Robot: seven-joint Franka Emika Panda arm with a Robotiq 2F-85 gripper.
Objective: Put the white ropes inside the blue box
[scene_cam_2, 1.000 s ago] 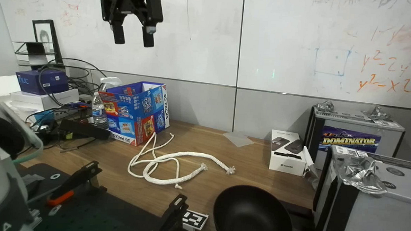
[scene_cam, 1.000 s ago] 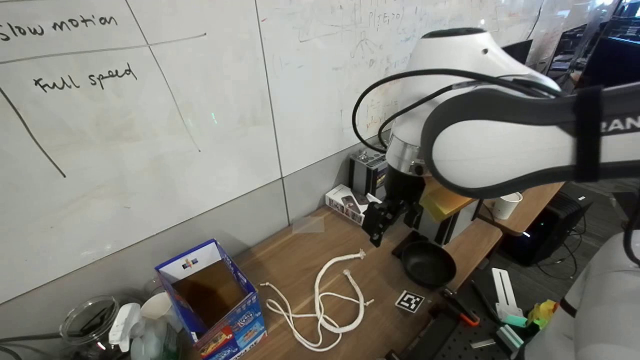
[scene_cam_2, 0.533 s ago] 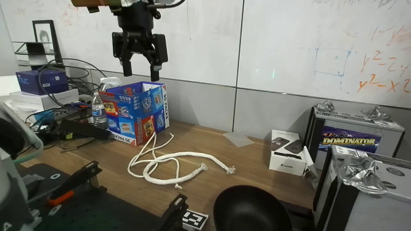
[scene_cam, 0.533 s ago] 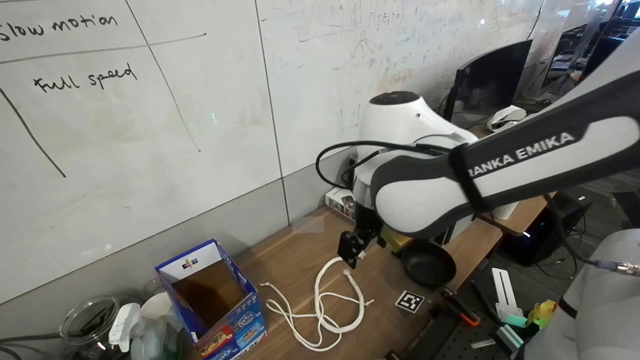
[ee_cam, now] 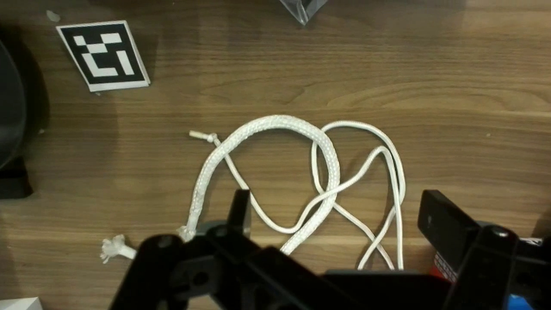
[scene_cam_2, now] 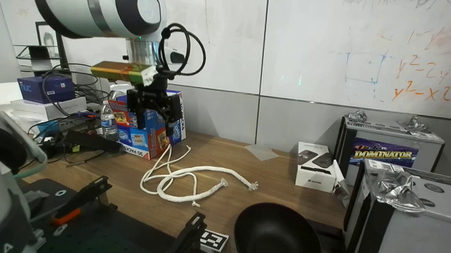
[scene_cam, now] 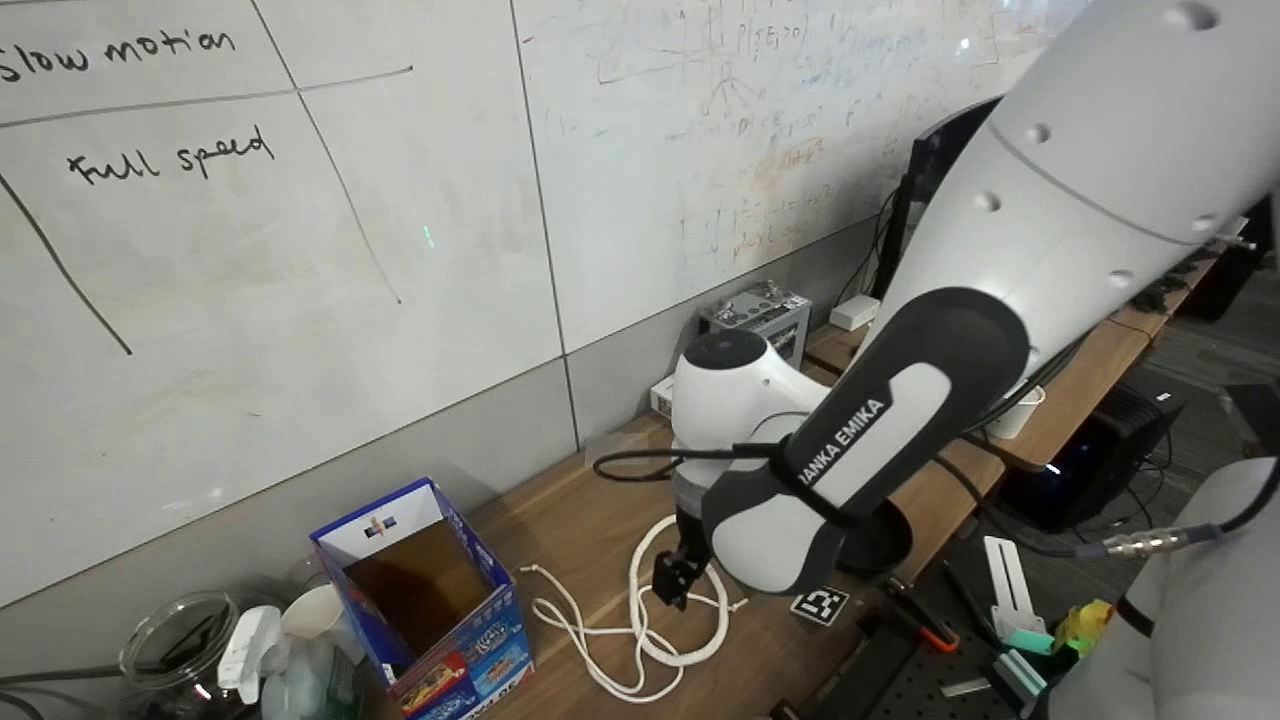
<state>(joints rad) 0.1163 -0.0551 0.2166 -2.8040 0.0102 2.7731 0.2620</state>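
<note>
The white ropes lie in loose crossing loops on the wooden table, one thick and one thin. They show in both exterior views (scene_cam: 690, 660) (scene_cam_2: 178, 198) and in the wrist view (ee_cam: 334, 172). The blue box (scene_cam: 495, 645) stands open-topped beside them; it shows brown inside. It is partly behind my gripper in an exterior view (scene_cam_2: 137, 138), and only a corner (ee_cam: 444, 265) shows in the wrist view. My gripper (scene_cam: 674, 590) is open and empty above the ropes, fingers pointing down (scene_cam_2: 154, 128). In the wrist view, rope strands show between its fingertips (ee_cam: 335, 204).
A black bowl (scene_cam_2: 278, 235) and a printed marker (ee_cam: 103, 56) are near the ropes. A white phone box (scene_cam_2: 314, 180) and grey-white devices (scene_cam_2: 408, 210) stand farther along. A spray bottle (scene_cam: 300, 670) and a jar (scene_cam: 180, 640) stand beside the blue box. Clamps (scene_cam_2: 81, 200) line the black plate.
The arm has come down a long way and my gripper is now low over the ropes, closer to them. Its fingers stay open. The ropes and the blue box have not moved.
</note>
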